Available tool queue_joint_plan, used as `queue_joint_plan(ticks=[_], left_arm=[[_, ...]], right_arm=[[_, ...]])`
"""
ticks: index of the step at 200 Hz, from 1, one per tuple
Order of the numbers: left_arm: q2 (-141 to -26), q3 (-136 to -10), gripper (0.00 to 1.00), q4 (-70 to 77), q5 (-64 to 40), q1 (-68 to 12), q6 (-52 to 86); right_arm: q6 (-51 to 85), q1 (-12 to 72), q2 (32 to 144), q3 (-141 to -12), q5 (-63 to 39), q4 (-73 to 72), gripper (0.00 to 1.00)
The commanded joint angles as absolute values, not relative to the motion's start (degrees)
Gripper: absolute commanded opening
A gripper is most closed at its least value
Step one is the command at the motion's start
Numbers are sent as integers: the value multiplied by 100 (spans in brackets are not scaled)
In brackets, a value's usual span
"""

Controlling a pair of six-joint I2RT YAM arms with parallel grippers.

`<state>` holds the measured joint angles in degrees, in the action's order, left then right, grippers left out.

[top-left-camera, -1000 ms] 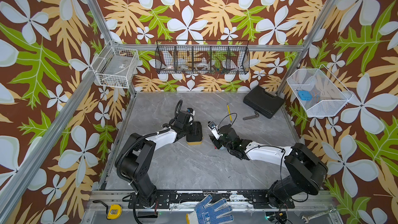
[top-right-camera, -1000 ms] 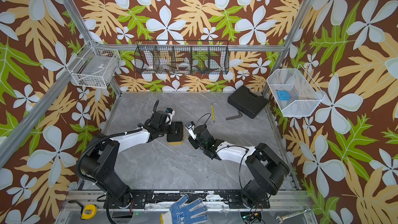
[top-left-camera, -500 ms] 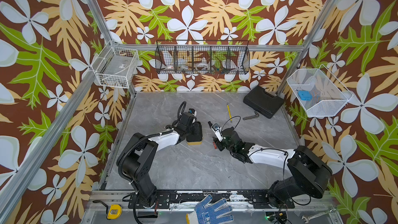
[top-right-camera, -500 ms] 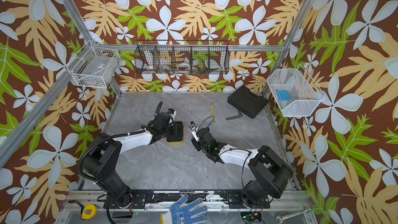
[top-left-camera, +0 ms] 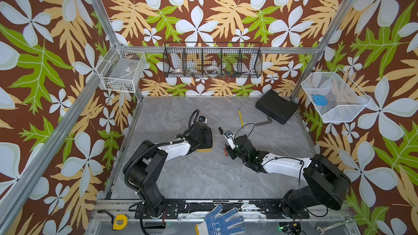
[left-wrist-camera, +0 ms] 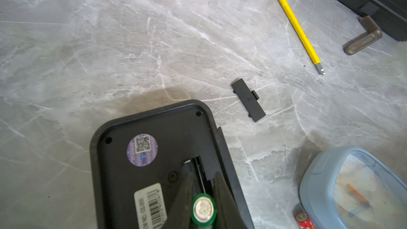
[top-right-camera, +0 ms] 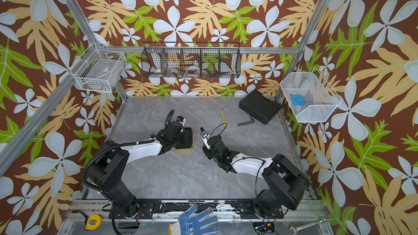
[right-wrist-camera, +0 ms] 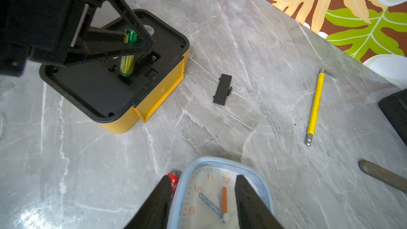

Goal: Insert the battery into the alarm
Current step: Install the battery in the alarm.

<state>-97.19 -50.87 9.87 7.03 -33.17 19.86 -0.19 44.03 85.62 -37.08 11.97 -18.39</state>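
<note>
A grey marbled worktop is lying inside a cell papered with big leaves and flowers. On it the yellow alarm is resting face down, with its black back showing and its battery slot uncovered. The small black cover is lying near it. The left gripper is hanging over that back with its jaws clamped on the green battery. The battery is standing tilted, its lower end apparently sitting in the slot and its upper end sticking out, so the seating step seems to be in hand. The next move is calling for tipping the battery flat into the slot, pressing it down between the contacts, then letting go. The right gripper is hanging off to the side, jaws apart above a blue clock with a red battery just beside it. Whether the jaws are touching the clock I cannot tell.
</note>
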Motion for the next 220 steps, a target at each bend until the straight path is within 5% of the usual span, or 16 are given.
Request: queue_joint_plan(ticks=[1, 106, 145, 220], left_arm=[[-9721, -5047, 11, 963, 952, -3355, 2056], [-9294, -4800, 44, 1104, 1510, -3522, 2057], [-8713, -5028, 58, 831, 1550, -3487, 1910], [-8832, -5010, 52, 134, -457, -2300, 2238]], right_arm=[[86, 4416, 8528, -3700, 1274, -2005, 50], [-50, 4421, 8463, -3861, 1271, -2041, 53], [-156, 4283, 8763, -4506, 353, -1566, 54], [-62, 4104, 10748, -7654, -1003, 1114, 39]])
